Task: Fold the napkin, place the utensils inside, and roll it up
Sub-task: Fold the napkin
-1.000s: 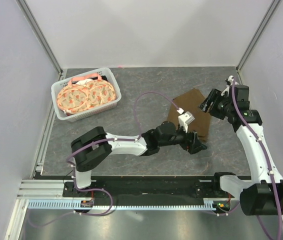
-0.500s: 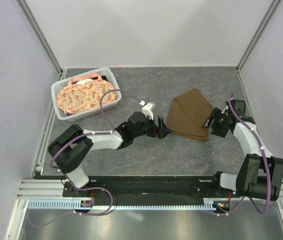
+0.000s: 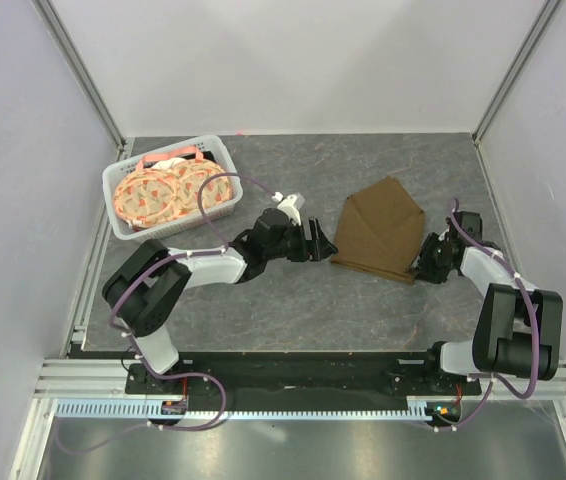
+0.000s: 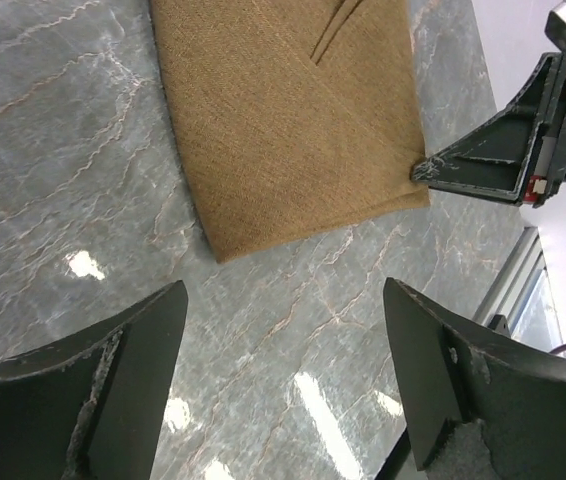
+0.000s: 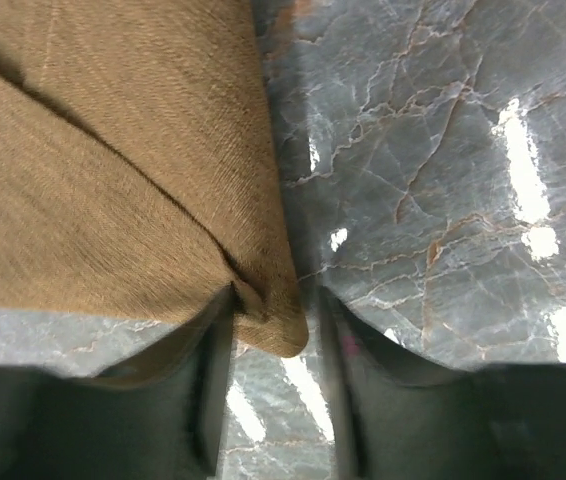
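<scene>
Left pincer (image 3: 325, 243) hovers spread wide beside the folded napkin (image 3: 378, 228) on the table (image 3: 293, 180); right pincer (image 5: 278, 310) straddles its corner, grip impossible to tell.

Napkin (image 3: 378, 230) on the worktop (image 3: 293, 300) right of centre, left hand (image 3: 325, 243) just beside its left edge, right hand (image 3: 423, 265) at its near right corner, basket (image 3: 178, 222) holding fabric bag back left, well apart

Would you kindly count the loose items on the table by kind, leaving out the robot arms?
Brown napkin: 1
Orange-patterned fabric bag: 1
White basket: 1
Total: 3
Anything tucked behind the bag is too hidden to count.
</scene>
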